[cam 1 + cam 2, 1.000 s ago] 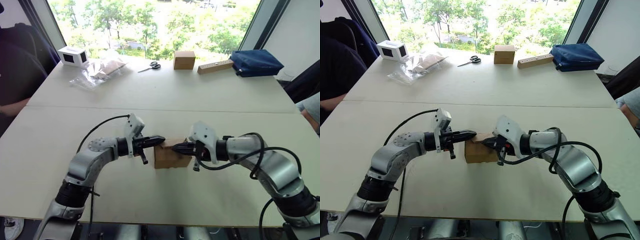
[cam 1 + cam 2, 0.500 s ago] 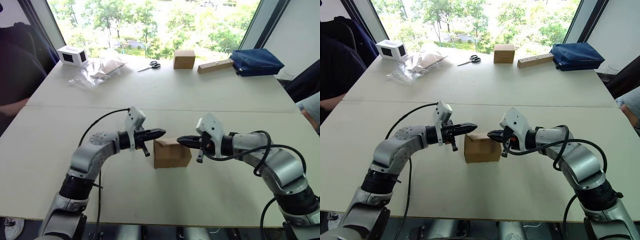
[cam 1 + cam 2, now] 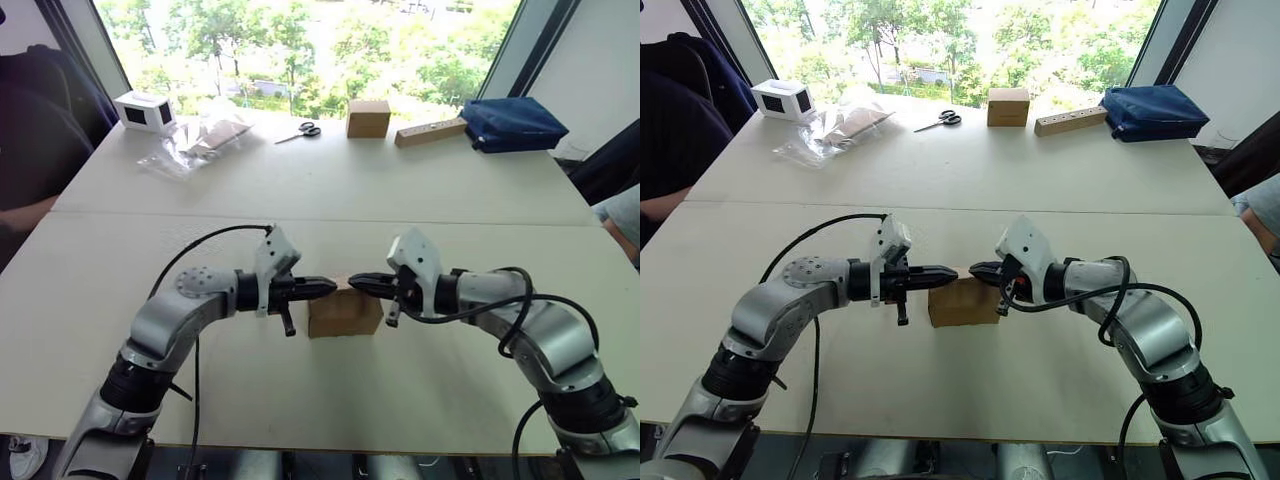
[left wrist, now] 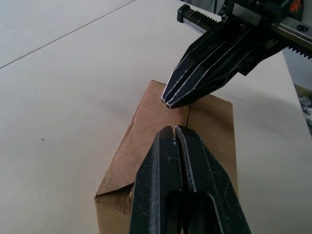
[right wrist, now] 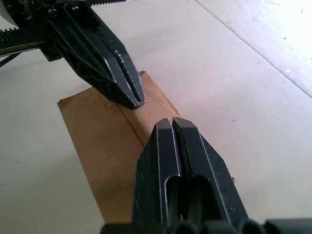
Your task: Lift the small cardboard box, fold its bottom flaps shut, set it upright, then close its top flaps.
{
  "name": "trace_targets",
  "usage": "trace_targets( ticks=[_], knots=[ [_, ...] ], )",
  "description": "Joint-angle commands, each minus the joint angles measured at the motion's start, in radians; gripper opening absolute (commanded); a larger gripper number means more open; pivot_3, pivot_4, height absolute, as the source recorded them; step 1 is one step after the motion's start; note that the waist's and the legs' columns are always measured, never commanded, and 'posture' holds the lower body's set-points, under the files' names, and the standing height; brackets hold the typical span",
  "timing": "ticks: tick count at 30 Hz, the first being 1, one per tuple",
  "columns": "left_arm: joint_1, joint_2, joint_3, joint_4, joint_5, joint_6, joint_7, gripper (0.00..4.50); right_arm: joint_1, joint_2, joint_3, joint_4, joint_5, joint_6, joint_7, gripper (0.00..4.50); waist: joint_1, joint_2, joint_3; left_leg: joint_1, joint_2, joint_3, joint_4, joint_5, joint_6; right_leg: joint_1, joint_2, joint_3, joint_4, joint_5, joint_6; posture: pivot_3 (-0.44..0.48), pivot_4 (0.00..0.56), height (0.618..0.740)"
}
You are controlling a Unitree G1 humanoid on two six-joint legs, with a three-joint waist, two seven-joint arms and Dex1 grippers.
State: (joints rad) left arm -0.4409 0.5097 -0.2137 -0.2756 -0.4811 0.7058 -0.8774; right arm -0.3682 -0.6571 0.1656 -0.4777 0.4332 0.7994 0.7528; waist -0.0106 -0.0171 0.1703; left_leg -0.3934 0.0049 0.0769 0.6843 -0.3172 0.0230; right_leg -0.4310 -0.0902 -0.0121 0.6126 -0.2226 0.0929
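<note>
On the pale counter (image 3: 300, 180), the left end effector (image 3: 330, 288) reaches in from the left with its two black fingers pressed together, gripping nothing, its tip just above the left part of the small cardboard box (image 3: 344, 313). The box stands on the near half of the counter between the two arms, its top flaps (image 4: 195, 122) folded down flat with a seam across them. The right end effector (image 3: 353, 282) points in from the right, fingers likewise closed and empty, tip near the left one's over the box top.
</note>
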Motion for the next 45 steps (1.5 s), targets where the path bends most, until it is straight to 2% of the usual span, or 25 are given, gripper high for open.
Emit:
trace_targets(
  ticks=[1,11,21,25,28,30,33,34,37,39,42,45],
  knots=[
    [0.012,0.007,-0.017,-0.02,0.026,-0.035,-0.007,0.02,0.005,-0.003,0.014,-0.038,-0.013,-0.016,-0.003,0.0,0.0,0.0,0.0,0.0,0.0,0.0,0.0,0.0,0.0,0.0,0.0,0.0,0.0,0.0,0.0,0.0,0.15,0.74],
    [0.025,0.038,-0.071,-0.014,0.107,-0.089,-0.025,0.02,0.015,-0.008,0.054,-0.019,-0.058,-0.03,-0.001,0.0,0.0,0.0,0.0,0.001,0.0,0.0,0.0,0.0,0.0,0.001,0.003,0.0,0.0,0.0,0.0,0.0,0.15,0.74],
    [0.025,0.031,-0.043,-0.003,0.086,-0.067,-0.024,0.02,0.0,-0.002,0.035,-0.011,-0.053,-0.03,0.004,0.0,0.0,0.0,0.0,0.002,0.001,0.0,0.001,0.0,0.0,0.001,0.004,0.0,0.001,0.0,0.0,0.0,0.15,0.74],
    [0.052,0.045,0.081,-0.063,-0.107,0.055,-0.072,0.02,-0.003,0.035,-0.043,-0.003,0.002,-0.047,-0.005,0.0,-0.003,0.0,0.0,0.002,0.001,0.0,0.001,0.0,0.0,0.001,0.004,0.0,0.001,0.0,0.001,0.0,0.15,0.74],
    [0.05,0.059,0.246,-0.098,-0.309,0.189,-0.052,0.02,0.001,0.07,-0.127,-0.014,0.073,-0.05,-0.006,0.0,-0.002,-0.001,0.0,0.002,0.003,0.0,0.001,0.0,0.0,0.001,0.006,0.0,0.001,0.001,0.002,0.0,0.15,0.74],
    [0.082,0.05,0.353,-0.122,-0.376,0.177,-0.015,0.02,0.011,0.056,-0.155,-0.025,0.085,-0.068,0.015,0.0,-0.002,-0.001,0.0,0.002,0.004,-0.001,0.001,0.001,-0.001,0.001,0.007,0.0,0.001,0.002,0.003,0.0,0.15,0.74],
    [0.176,0.113,0.46,-0.188,-0.402,0.205,0.034,0.02,0.019,0.065,-0.285,-0.043,0.172,-0.054,-0.01,0.0,-0.005,-0.001,0.0,0.002,0.004,0.0,0.001,0.001,-0.001,0.001,0.007,0.0,0.001,0.002,0.003,0.0,0.15,0.74],
    [0.218,0.154,0.468,-0.205,-0.362,0.181,0.024,0.02,0.038,0.052,-0.336,-0.061,0.209,-0.033,-0.015,0.0,-0.003,-0.001,0.0,0.002,0.004,0.0,0.001,0.001,-0.001,0.001,0.007,0.0,0.001,0.002,0.003,0.0,0.15,0.74],
    [0.36,0.262,0.483,-0.225,-0.3,0.163,0.001,0.02,0.181,0.012,-0.499,-0.153,0.376,0.087,-0.035,0.0,0.006,-0.001,0.0,0.002,0.004,-0.001,0.0,0.001,-0.001,0.002,0.007,0.0,0.001,0.0,0.0,0.0,0.15,0.74],
    [0.453,0.302,0.484,-0.241,-0.26,0.113,-0.034,0.02,0.259,-0.007,-0.569,-0.192,0.466,0.149,-0.057,0.0,0.001,0.0,0.0,0.003,0.004,0.0,0.0,0.001,-0.002,0.003,0.004,0.001,0.0,0.0,-0.001,0.0,0.15,0.74],
    [0.51,0.317,0.49,-0.24,-0.287,0.112,-0.053,0.02,0.352,-0.066,-0.603,-0.22,0.565,0.221,-0.05,0.0,-0.001,0.0,0.0,0.002,0.004,0.001,0.0,0.001,-0.002,0.002,0.002,0.002,0.0,0.0,-0.002,0.0,0.15,0.74],
    [0.562,0.296,0.48,-0.232,-0.248,0.054,-0.052,0.02,0.474,-0.135,-0.611,-0.246,0.609,0.274,-0.019,0.0,0.002,0.001,0.0,0.003,0.005,0.0,0.0,0.001,-0.003,0.002,0.002,0.002,0.0,0.0,-0.003,0.0,0.15,0.74]
  ],
)
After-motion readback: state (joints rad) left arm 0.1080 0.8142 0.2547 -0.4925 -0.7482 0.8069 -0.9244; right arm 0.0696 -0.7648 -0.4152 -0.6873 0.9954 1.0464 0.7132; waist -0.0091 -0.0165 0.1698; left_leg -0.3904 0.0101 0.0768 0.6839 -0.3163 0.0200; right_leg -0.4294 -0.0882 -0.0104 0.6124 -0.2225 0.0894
